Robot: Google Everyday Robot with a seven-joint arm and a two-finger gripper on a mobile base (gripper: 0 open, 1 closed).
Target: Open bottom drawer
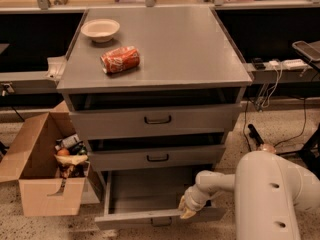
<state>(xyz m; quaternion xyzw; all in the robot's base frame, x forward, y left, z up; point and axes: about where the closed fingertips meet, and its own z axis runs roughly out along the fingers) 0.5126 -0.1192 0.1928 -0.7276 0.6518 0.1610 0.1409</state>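
at bottom drawer (150,194) front rim, gripper (187,211)

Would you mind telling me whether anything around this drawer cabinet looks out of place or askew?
The red can lies on its side on the cabinet top, near the white bowl, and looks crumpled. The bottom drawer is pulled out with the gripper at its front edge, which fits the task.

Grey cabinet top (190,49): white bowl (100,30) at its 11 o'clock; dented red can (120,60) lying on its side at the bowl's 5 o'clock, apart from it. Below it are the top drawer front (200,121) and the middle drawer front (200,156), each with a dark loop handle. Open cardboard box (37,194) of mixed items at 8 o'clock; power strip (282,64) at 3 o'clock. Gripper (187,209) at 6 o'clock.
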